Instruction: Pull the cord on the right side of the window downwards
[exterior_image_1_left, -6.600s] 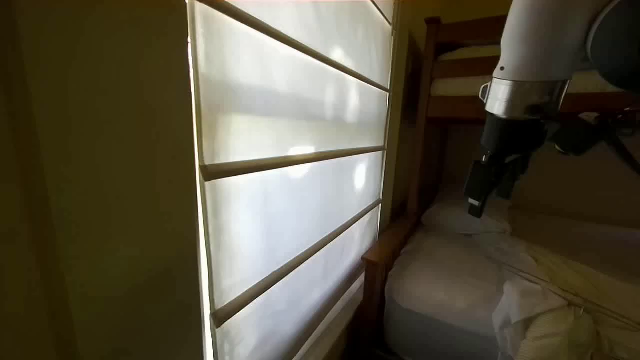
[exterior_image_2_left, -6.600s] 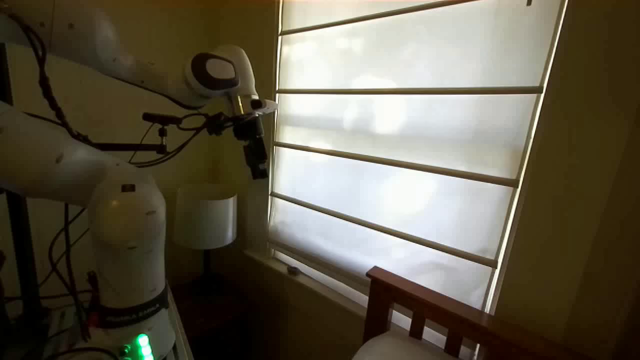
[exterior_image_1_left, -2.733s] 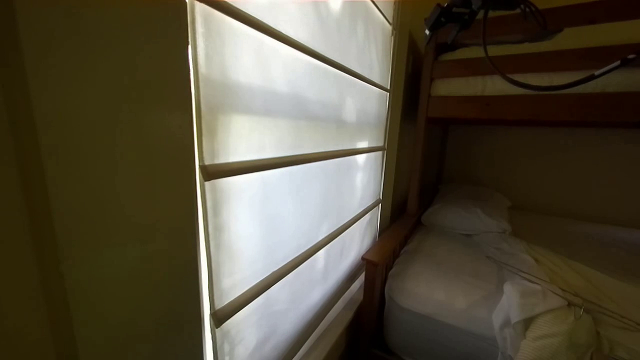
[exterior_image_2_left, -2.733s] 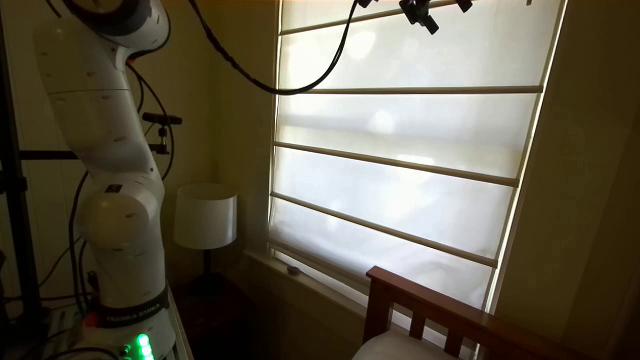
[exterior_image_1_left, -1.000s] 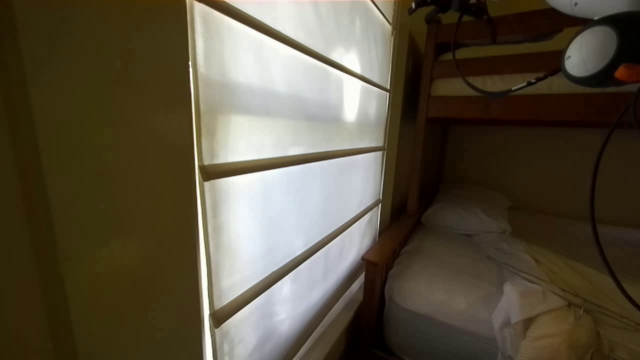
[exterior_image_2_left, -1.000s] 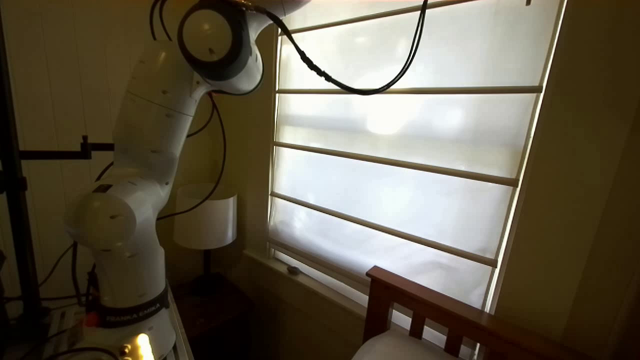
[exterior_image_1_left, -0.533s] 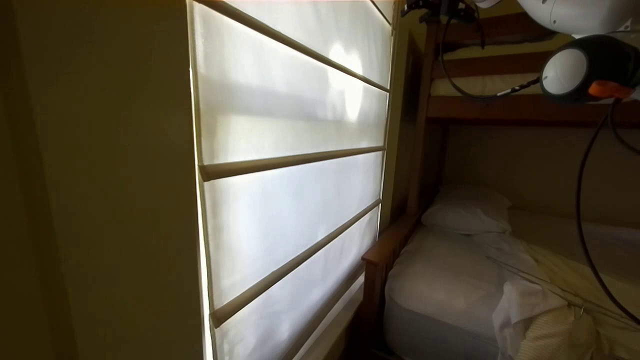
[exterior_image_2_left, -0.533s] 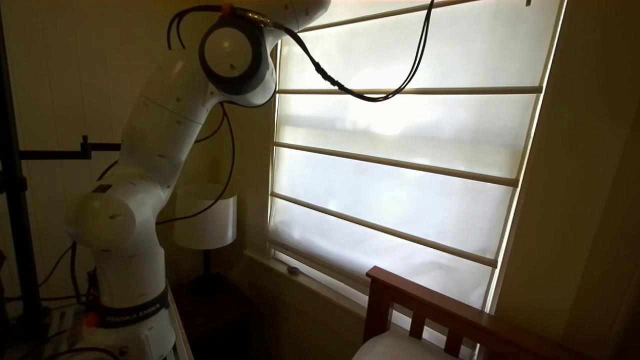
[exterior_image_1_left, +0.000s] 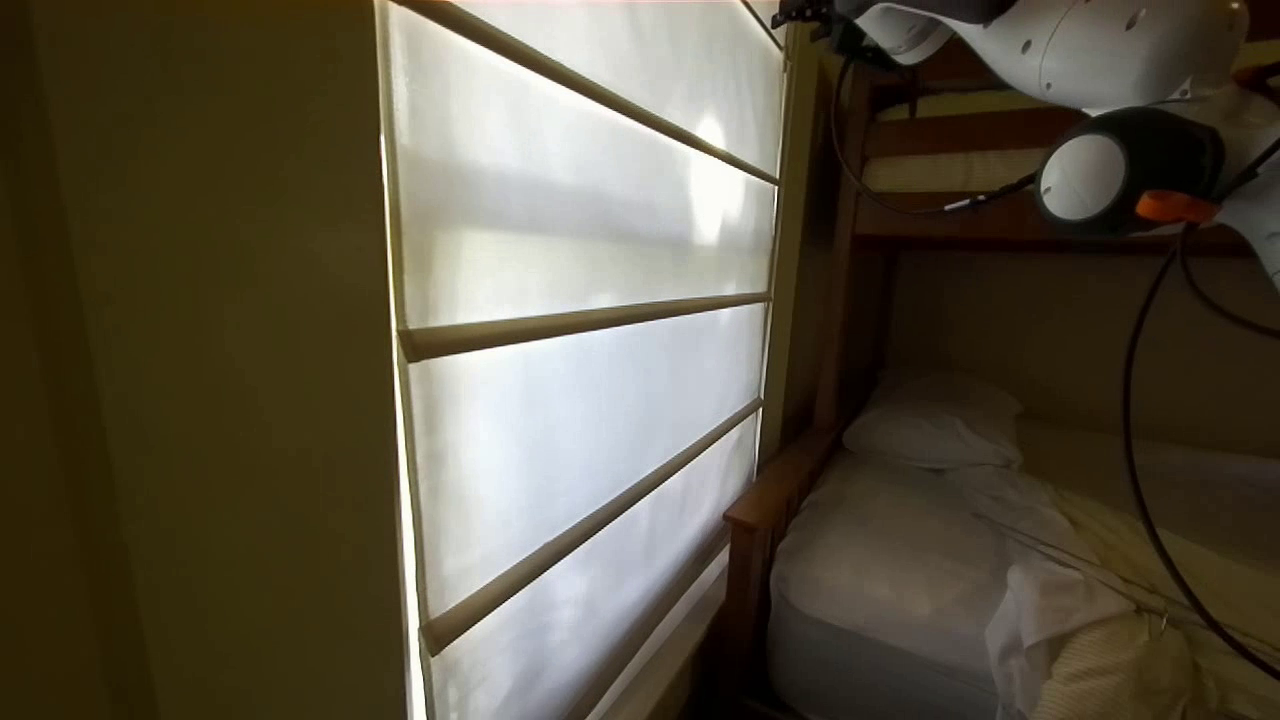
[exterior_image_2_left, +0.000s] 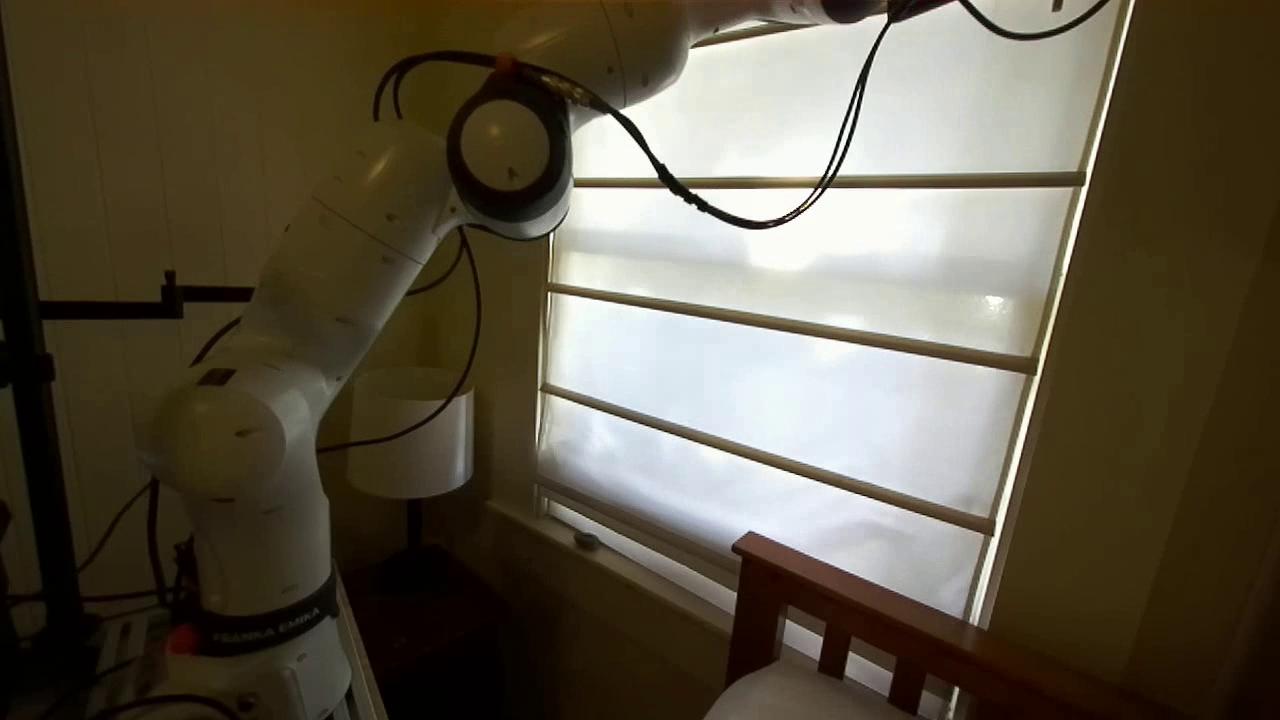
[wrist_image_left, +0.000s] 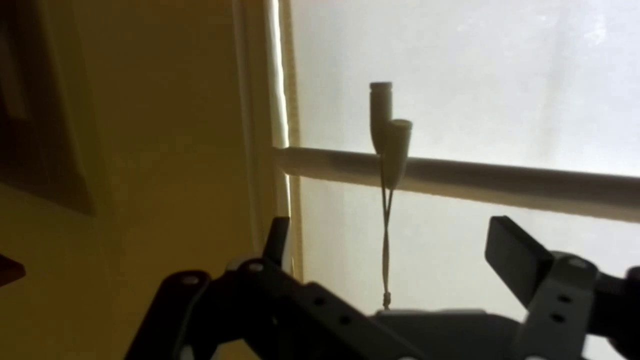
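Note:
The window (exterior_image_2_left: 790, 410) is covered by a pale shade with horizontal folds; it also shows in an exterior view (exterior_image_1_left: 590, 430) and the wrist view (wrist_image_left: 475, 100). In the wrist view, which looks upside down, the thin cord (wrist_image_left: 386, 250) has a knot and two strands ending in two tassels (wrist_image_left: 381, 112). My gripper (wrist_image_left: 387, 225) is open, its fingers apart on either side of the cord in the picture; no contact shows. In an exterior view the gripper (exterior_image_1_left: 800, 14) is at the top edge, near the window's far side. A small dark tip (exterior_image_2_left: 1058, 4), perhaps a tassel, shows at the top edge.
A wooden bunk bed (exterior_image_1_left: 960, 215) with bedding stands beside the window; its end rail (exterior_image_2_left: 850, 590) is below the shade. A white lamp (exterior_image_2_left: 410, 440) stands behind the arm. A black robot cable (exterior_image_2_left: 750, 222) loops in front of the shade. A wall (wrist_image_left: 165, 150) borders the window.
The gripper went from low at one side of the window, up and across towards the cord's side. Over the last second the arm keeps reaching further that way. The shade looks unchanged.

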